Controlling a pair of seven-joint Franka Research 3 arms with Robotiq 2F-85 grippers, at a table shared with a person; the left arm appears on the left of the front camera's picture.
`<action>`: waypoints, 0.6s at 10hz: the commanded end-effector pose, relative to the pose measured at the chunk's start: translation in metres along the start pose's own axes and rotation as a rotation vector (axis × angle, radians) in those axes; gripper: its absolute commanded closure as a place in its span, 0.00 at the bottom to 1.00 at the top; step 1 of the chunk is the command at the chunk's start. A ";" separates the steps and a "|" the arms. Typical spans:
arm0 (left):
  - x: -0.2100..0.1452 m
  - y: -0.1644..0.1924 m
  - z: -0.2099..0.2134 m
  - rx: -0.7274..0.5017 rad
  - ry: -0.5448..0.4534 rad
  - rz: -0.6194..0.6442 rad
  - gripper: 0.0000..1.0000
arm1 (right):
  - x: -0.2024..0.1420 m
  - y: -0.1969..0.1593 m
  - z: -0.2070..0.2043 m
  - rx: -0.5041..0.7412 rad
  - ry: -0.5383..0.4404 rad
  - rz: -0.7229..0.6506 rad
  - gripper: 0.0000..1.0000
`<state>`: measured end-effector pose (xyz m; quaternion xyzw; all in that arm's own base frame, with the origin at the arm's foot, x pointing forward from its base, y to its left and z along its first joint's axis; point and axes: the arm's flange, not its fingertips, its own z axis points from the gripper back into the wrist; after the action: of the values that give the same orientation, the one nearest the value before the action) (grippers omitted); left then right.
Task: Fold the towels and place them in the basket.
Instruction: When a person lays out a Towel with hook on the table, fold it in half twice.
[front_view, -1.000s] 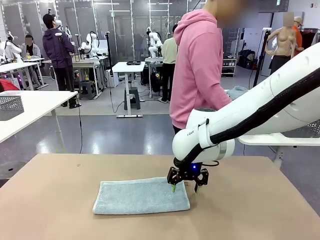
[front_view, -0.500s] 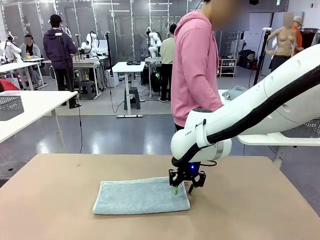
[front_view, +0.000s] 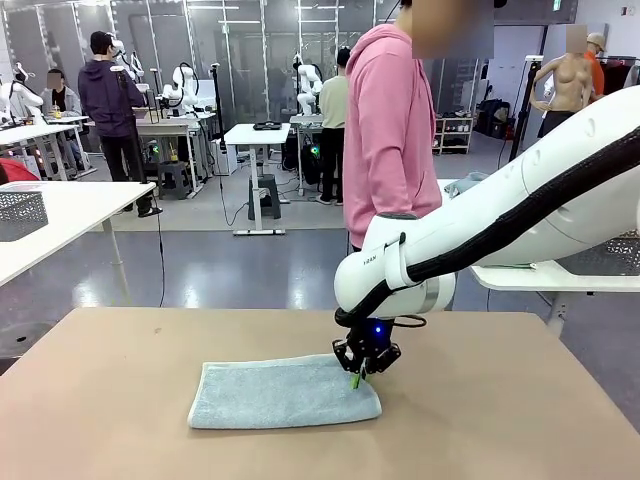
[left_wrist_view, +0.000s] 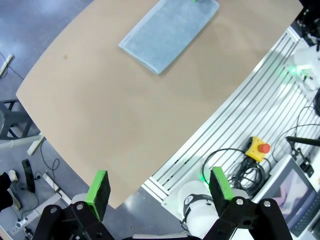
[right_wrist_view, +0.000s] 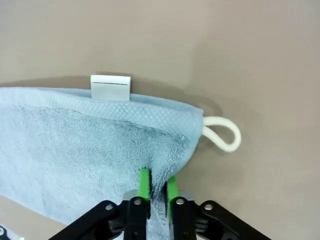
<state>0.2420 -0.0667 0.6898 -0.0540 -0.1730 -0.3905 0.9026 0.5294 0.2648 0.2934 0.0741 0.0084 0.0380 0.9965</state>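
Observation:
A light blue towel (front_view: 285, 391) lies folded flat on the brown table (front_view: 120, 400), with a white label (right_wrist_view: 110, 86) and a white loop (right_wrist_view: 223, 134) at one end. My right gripper (front_view: 358, 376) is shut on the towel's right edge; in the right wrist view its green pads (right_wrist_view: 144, 183) pinch the terry cloth (right_wrist_view: 75, 150) between them. My left gripper (left_wrist_view: 159, 186) hangs open high above the table, and the towel (left_wrist_view: 167, 32) lies far below it. The cream towel is out of view.
A person in a pink hoodie (front_view: 390, 130) stands at the table's far side, turned sideways. A white side table (front_view: 540, 275) stands at the right behind my right arm. In the left wrist view, the table's edge borders a slatted metal frame (left_wrist_view: 240, 115) with cables.
My right gripper moved slightly left onto the towel's right edge and went from open to shut on it. The person shifted a little to the left.

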 end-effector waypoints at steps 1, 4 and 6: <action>0.001 0.001 0.001 0.001 0.000 -0.001 0.00 | 0.004 0.003 -0.011 -0.024 0.023 -0.039 1.00; 0.001 0.001 0.001 0.001 0.000 -0.001 0.00 | 0.004 0.003 -0.005 -0.013 0.020 -0.030 1.00; 0.001 0.001 0.001 0.001 0.000 -0.001 0.00 | -0.004 -0.008 0.010 -0.049 0.027 0.018 1.00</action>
<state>0.2420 -0.0667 0.6898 -0.0540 -0.1730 -0.3905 0.9026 0.5300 0.2646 0.2956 0.0685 0.0142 0.0396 0.9968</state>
